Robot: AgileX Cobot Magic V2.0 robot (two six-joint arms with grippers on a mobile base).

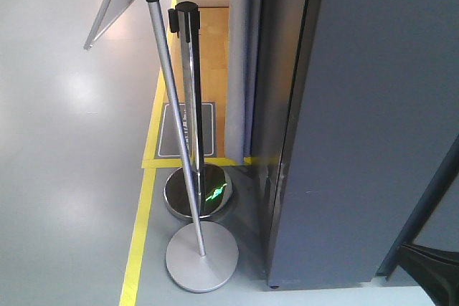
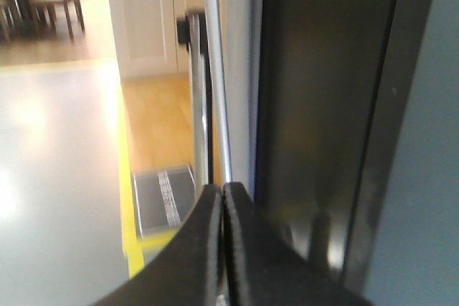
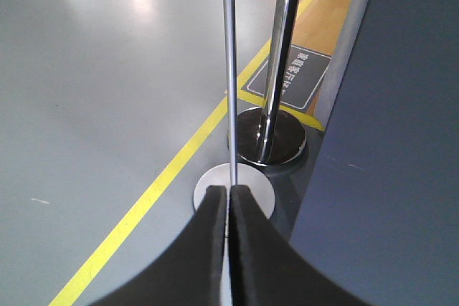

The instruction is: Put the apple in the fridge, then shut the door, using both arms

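Observation:
The apple is out of view in every frame. The fridge (image 1: 373,105) fills the right of the front view as a tall dark grey face; none of its white inside shows, and I cannot pick out the door as a separate part. A black arm (image 1: 430,198) crosses the lower right corner there. My left gripper (image 2: 222,190) is shut with nothing between its fingers, close to a dark glossy fridge surface (image 2: 315,105). My right gripper (image 3: 229,191) is also shut and empty, pointing down at the floor beside the grey fridge face (image 3: 387,141).
A chrome stanchion pole (image 1: 190,91) on a round black base (image 1: 197,193) stands left of the fridge. A slanted sign stand (image 1: 168,84) with a grey disc base (image 1: 202,256) leans in front of it. Yellow floor tape (image 1: 140,234) and a grey mat (image 1: 186,130) lie nearby.

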